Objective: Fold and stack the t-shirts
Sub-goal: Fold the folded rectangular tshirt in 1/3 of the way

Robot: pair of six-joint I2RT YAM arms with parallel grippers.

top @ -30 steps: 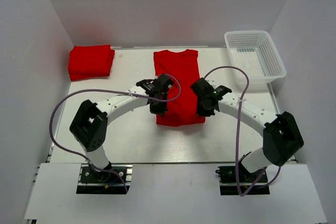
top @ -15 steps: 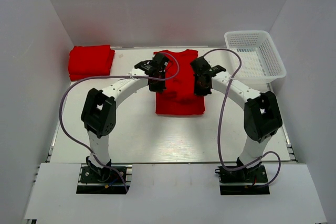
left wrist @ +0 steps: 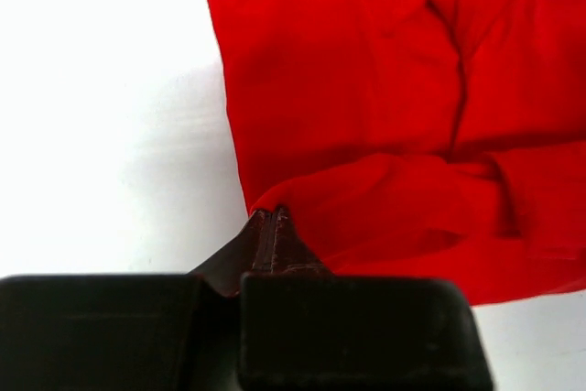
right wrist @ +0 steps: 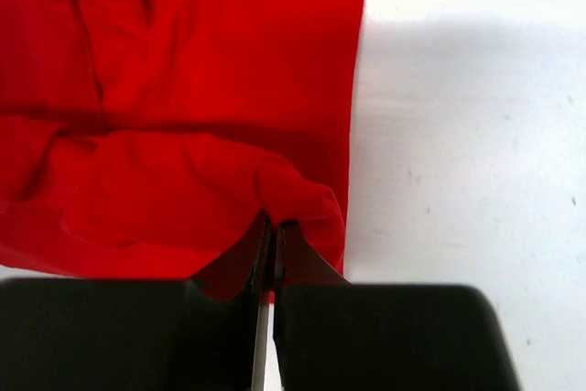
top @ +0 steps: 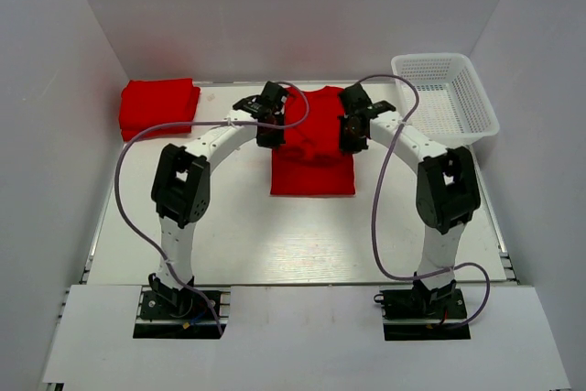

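A white plastic mesh basket (top: 481, 107), rectangular with an open lattice in its walls and floor, stands at the far right corner of the white bench (top: 229, 226), close to the right wall. Plain white walls (top: 293, 6) enclose the bench on three sides. A flat white panel (top: 302, 341) lies across the near edge. In the right wrist view, the bench surface shows faint specks.

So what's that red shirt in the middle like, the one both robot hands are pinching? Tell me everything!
It is a plain bright red t-shirt of soft cloth, lying on the white table between the two arms, towards the back. Its near part is doubled back over the rest, with a puffy, wrinkled ridge across it. The left hand is shut on one corner of that lifted edge and the right hand on the other.
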